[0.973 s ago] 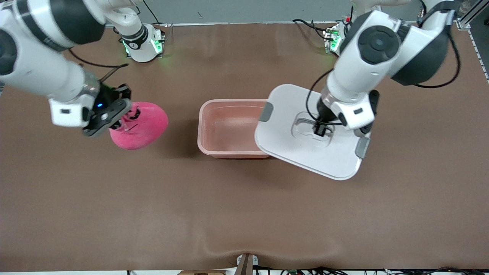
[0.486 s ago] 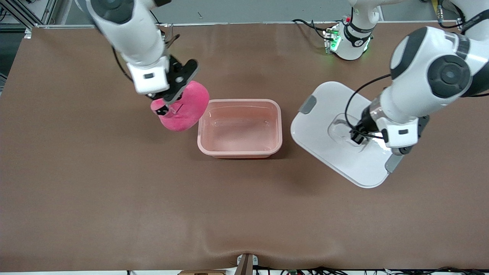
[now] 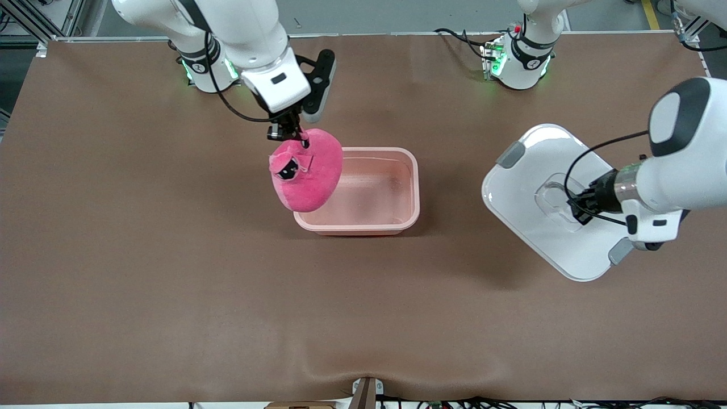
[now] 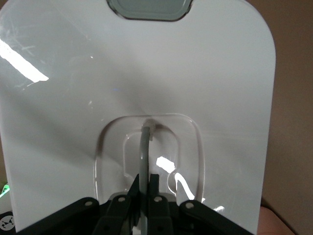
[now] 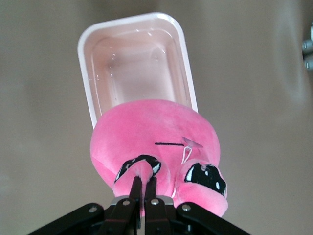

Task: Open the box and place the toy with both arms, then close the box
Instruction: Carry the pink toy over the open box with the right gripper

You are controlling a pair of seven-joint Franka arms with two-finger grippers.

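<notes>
The right gripper [image 3: 288, 135] is held aloft, fingers pinched together; the left gripper [image 3: 578, 205] is likewise clamped, its wrist angled sideways.

We saw that the toy [image 3: 309, 176] was of soft pink plush with a short, matt pile. The box [image 3: 392, 199] looked like thin pale pink plastic, smooth and a little glossy inside. The lid [image 3: 534, 227] was white glossy plastic that gave bright reflections, its grey clip [image 3: 511, 154] was matt, and the table [image 3: 227, 295] had a matt brown cover
</notes>
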